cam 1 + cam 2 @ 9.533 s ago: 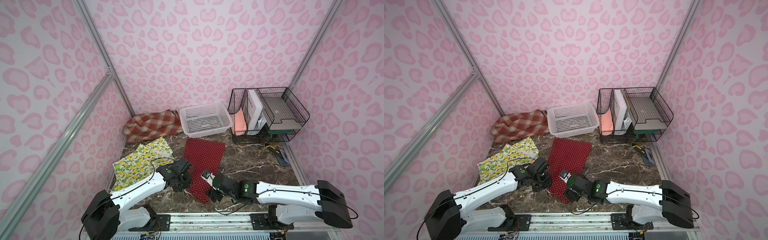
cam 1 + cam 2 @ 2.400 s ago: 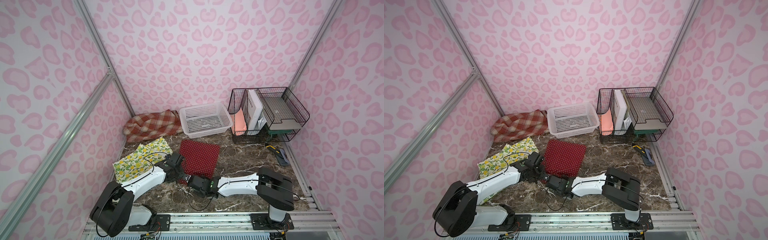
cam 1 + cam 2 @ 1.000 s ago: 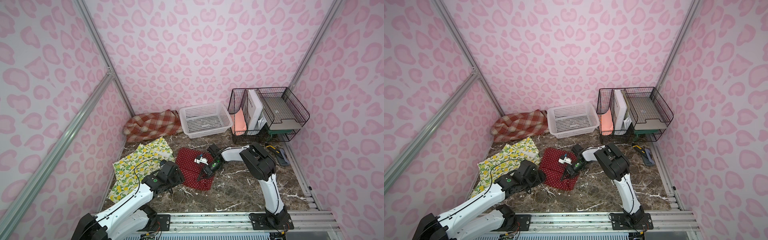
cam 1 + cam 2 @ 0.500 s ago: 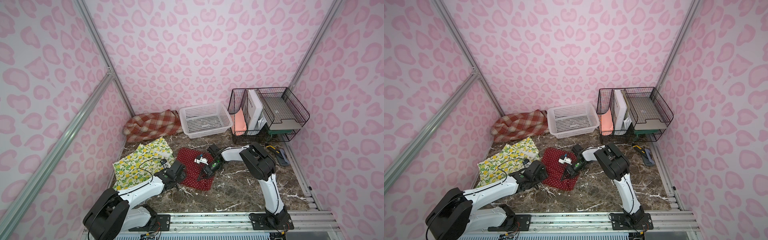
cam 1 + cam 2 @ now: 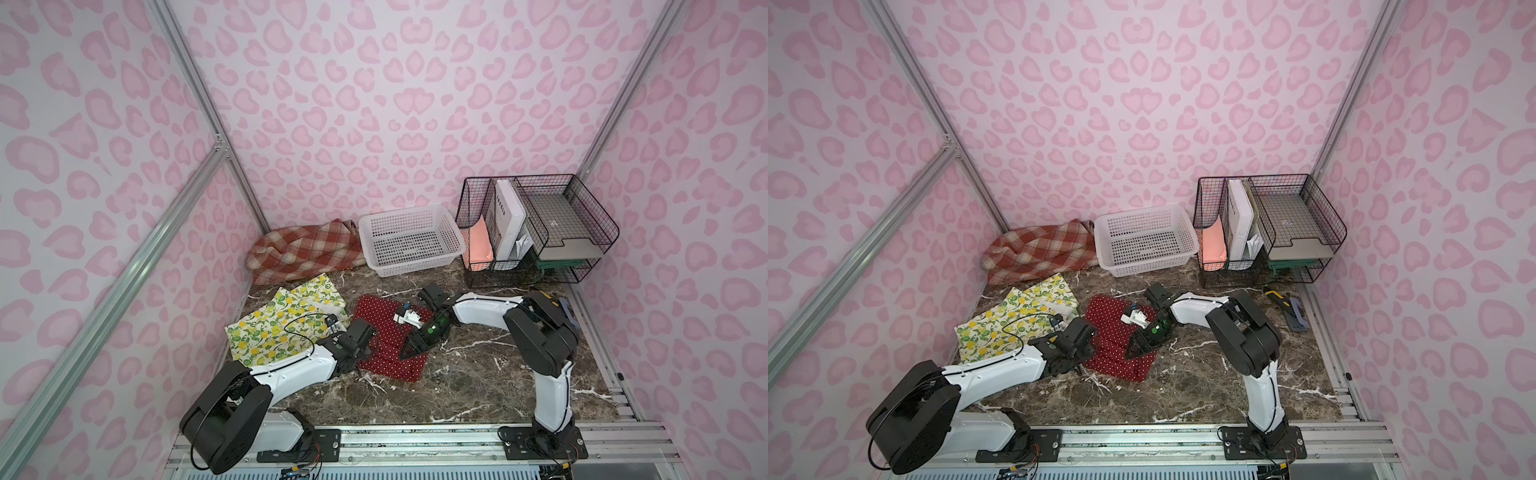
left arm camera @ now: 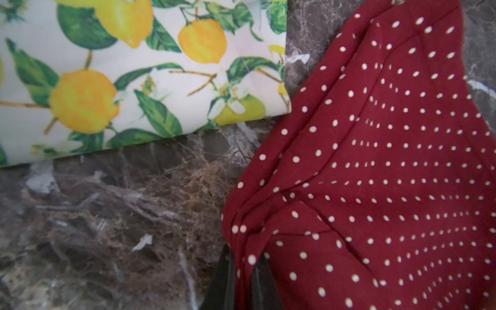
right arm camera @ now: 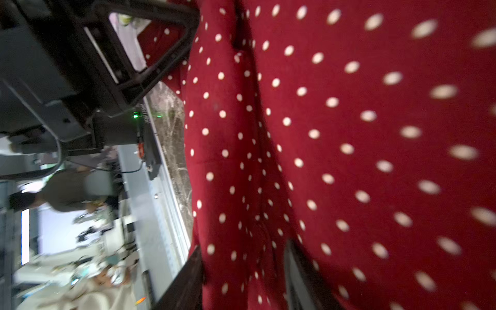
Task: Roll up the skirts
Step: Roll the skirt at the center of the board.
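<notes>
Skirts (image 5: 392,365), three; basket (image 5: 415,266), one

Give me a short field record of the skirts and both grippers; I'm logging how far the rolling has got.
red polka-dot skirt: folded in layers on the marble table, no tight roll
lemon skirt: spread flat beside it
plaid skirt: crumpled in the back corner, next to the white basket
left gripper: shut on the red polka-dot skirt's edge
right gripper: open, jaws either side of a red fold
</notes>
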### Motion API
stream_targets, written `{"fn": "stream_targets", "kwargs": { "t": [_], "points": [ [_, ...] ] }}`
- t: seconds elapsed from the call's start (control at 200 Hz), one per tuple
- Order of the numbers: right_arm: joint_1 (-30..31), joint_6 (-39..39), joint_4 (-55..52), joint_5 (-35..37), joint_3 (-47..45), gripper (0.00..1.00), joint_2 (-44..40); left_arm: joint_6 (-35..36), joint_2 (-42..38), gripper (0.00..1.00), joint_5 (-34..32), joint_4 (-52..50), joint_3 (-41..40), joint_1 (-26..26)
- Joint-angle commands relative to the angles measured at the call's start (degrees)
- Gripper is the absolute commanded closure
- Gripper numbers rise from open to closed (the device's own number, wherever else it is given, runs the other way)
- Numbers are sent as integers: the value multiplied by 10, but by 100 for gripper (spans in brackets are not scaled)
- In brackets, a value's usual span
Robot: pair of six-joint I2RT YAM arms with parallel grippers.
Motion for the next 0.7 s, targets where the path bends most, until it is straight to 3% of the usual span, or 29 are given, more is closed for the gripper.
{"fn": "stream_targets", "kwargs": {
  "t": [0.0, 0.155, 0.285, 0.45, 0.695],
  "points": [
    [26, 16, -74, 190, 9, 44, -56, 25, 10, 100, 27, -89, 6, -4],
    [88, 36, -101, 330, 20, 42, -147, 34, 9, 100, 30, -104, 19, -10],
    [161, 43, -73, 397, 12, 51, -198, 38, 0, 100, 29, -115, 25, -12],
    [188, 55, 16, 313, -33, 75, -229, 36, -6, 100, 27, -119, 24, -13],
    [190, 71, 109, 267, -69, 80, -174, 30, -9, 100, 36, -110, 17, -14]
  ]
}}
